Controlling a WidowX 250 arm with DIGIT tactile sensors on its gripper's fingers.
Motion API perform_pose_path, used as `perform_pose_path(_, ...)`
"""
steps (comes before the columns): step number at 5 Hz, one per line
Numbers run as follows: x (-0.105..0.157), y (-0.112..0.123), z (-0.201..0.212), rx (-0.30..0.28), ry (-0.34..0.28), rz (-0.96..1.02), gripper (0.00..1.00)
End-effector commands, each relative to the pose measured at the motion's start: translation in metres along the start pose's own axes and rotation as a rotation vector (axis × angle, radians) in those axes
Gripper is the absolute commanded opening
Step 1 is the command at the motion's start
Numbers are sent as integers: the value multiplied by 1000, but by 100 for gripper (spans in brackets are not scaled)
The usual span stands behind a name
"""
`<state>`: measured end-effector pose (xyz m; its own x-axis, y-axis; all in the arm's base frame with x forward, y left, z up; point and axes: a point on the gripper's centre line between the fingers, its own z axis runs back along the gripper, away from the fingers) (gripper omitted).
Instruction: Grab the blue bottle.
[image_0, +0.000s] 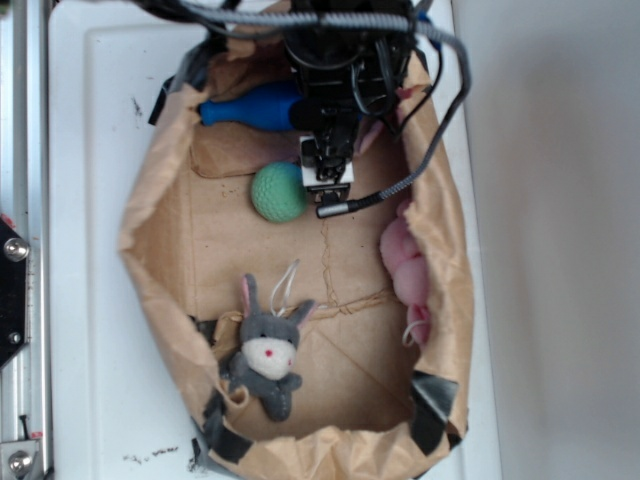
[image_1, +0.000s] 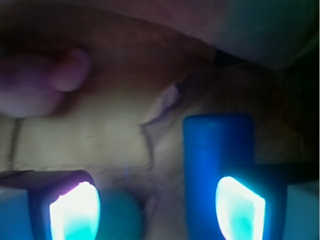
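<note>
Your gripper (image_1: 157, 207) hangs with jaws spread wide, grasping nothing. The blue bottle (image_0: 252, 108) lies at the far end of the paper bag (image_0: 150, 260), seemingly just beside one fingertip (image_1: 239, 207).

Brown paper bag (image_0: 160, 250) sits on white table (image_0: 90, 150).

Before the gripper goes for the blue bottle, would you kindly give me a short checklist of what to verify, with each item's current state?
1. Blue bottle located, lying in the paper bag: ok.
2. Gripper open: ok, fingers apart in the wrist view.
3. Bottle centred between the fingers: not ok, it sits at the right finger.
4. Green ball clear of the closing path: cannot tell.
5. Pink plush away from the bottle: ok.
</note>
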<state>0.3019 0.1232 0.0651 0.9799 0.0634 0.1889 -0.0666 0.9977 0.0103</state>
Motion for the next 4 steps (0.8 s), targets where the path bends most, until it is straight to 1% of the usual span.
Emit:
perform_pose_path(1, 27, 21, -6, 24, -41, 88, 100)
perform_pose_path(2, 32, 29, -18, 50, -56, 93, 100)
perform_pose_path(3, 29, 24, -23, 76, -40, 51, 100)
perform_pose_path(4, 26, 19, -22, 90, -40, 36, 100)
